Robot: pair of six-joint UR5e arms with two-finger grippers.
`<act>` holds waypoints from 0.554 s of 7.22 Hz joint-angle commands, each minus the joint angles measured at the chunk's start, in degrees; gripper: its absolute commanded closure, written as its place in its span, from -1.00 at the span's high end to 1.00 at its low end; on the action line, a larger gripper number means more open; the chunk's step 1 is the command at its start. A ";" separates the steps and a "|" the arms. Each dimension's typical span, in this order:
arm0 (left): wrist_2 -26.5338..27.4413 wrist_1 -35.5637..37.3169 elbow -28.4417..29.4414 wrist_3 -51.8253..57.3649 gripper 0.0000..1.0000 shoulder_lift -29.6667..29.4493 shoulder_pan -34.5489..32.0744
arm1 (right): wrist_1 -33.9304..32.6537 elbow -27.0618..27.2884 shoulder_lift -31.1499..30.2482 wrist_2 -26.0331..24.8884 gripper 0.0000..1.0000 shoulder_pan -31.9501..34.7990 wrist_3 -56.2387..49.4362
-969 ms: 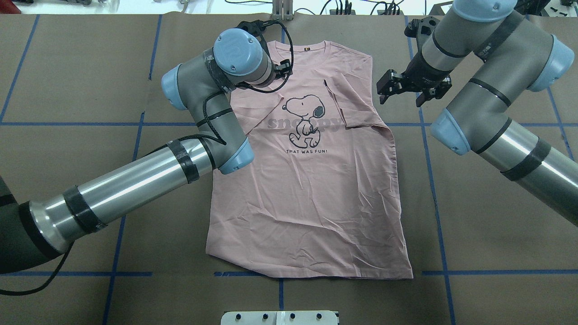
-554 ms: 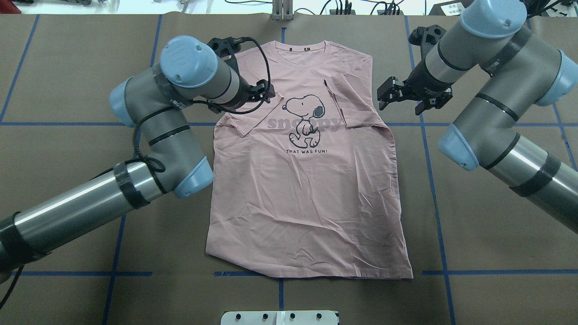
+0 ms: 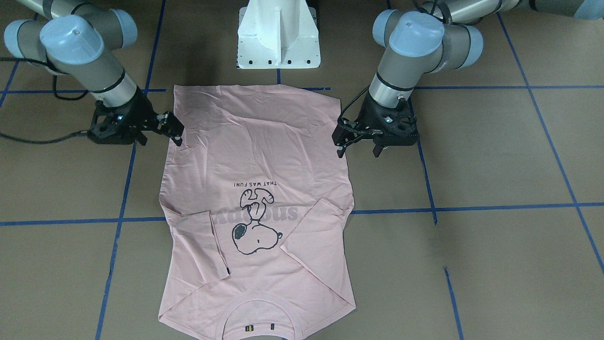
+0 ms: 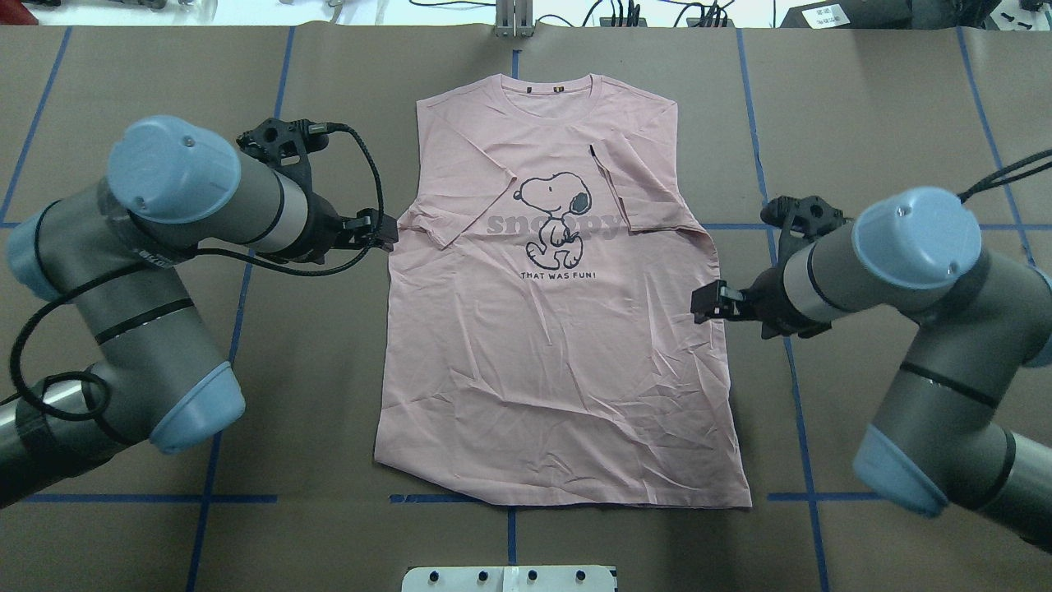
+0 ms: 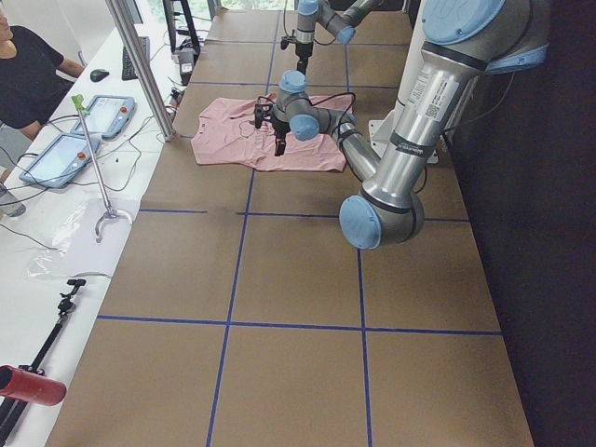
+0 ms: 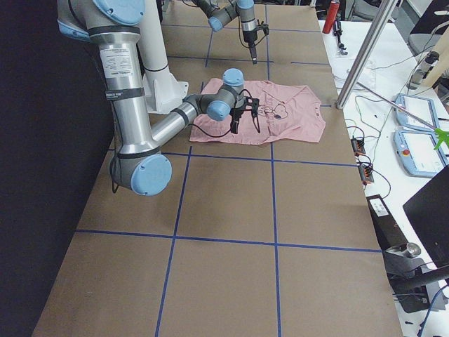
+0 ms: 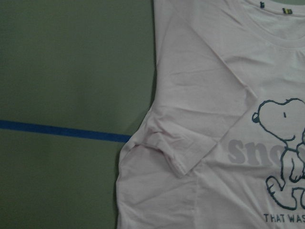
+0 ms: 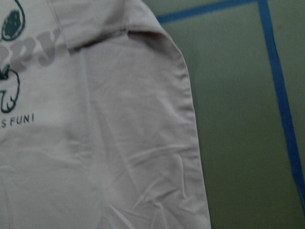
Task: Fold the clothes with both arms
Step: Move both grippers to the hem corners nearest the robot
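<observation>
The pale pink T-shirt (image 4: 559,345) lies flat on the brown table, print up, collar at the far end, both sleeves folded inward. It also shows in the front view (image 3: 257,156) and both wrist views (image 7: 214,119) (image 8: 95,143). My left gripper (image 4: 385,232) hovers open and empty just off the shirt's left edge, by the folded left sleeve; in the front view (image 3: 358,150) its fingers stand apart. My right gripper (image 4: 705,302) hovers open and empty at the shirt's right edge, below the folded right sleeve, and shows in the front view (image 3: 159,136). No fingers show in the wrist views.
The white pedestal block (image 3: 278,33) stands at the robot's side of the table, just past the shirt's hem. Blue tape lines (image 4: 789,345) cross the brown table cover. A side table with tablets (image 5: 65,149) and an operator lies beyond the table's far edge.
Both arms have drawn back from the collar end toward the robot. The left gripper moved off the shirt to its left edge; the right gripper moved nearer along the right edge. The shirt has not moved.
</observation>
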 commanded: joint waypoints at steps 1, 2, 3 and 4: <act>0.18 0.36 -7.05 -0.13 1.00 4.28 0.19 | 0.24 4.91 -5.96 -7.56 1.00 -10.69 8.55; 0.18 0.36 -7.86 -0.13 1.00 3.93 0.19 | 0.24 5.00 -7.11 -9.67 1.00 -14.21 11.09; 0.26 0.53 -8.82 -0.13 1.00 3.84 0.28 | 0.33 5.09 -8.17 -14.04 1.00 -18.68 14.95; 0.53 2.19 -10.48 -0.13 1.00 3.76 0.45 | 0.33 5.79 -9.31 -14.78 1.00 -20.47 15.60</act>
